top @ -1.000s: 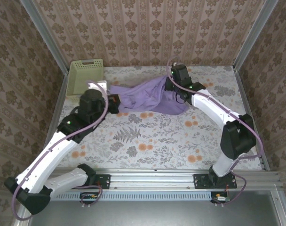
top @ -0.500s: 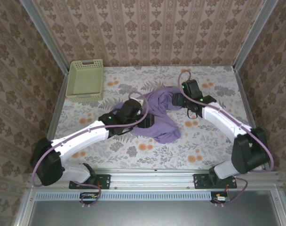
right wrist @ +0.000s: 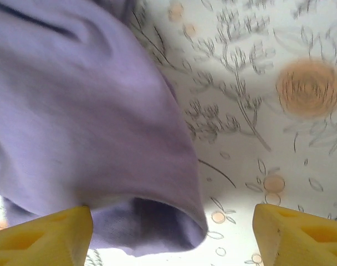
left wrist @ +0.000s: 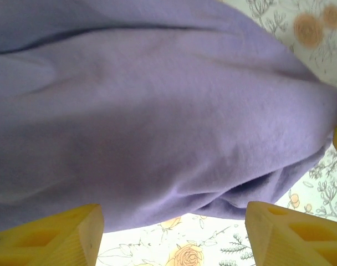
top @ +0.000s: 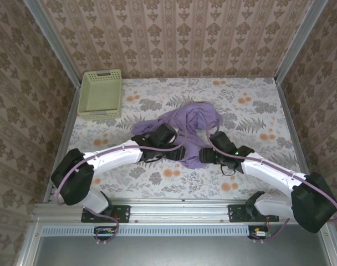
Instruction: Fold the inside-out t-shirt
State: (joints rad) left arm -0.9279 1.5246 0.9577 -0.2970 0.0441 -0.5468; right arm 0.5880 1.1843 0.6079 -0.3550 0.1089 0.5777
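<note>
Lavender cotton t-shirt (top: 193, 119) is lying bunched on floral counter (top: 257, 105); left fingers (left wrist: 52, 235), right fingers (right wrist: 41, 230) both gaping wide, holding nothing. Pinch separate edges, spread flat first.

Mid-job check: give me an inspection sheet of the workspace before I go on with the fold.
Surface: floral-print table, flat, no spills seen.
Job's things: lavender t-shirt bunched in a heap mid-table, not folded.
Clutter: pale green basket in the far left corner, apart from the shirt.
Grippers: left gripper and right gripper both open at the shirt's near edge, holding nothing.
Cables: purple cables run along both arms; no snag seen.
Surroundings: patterned walls on three sides; metal rail at the near edge.
</note>
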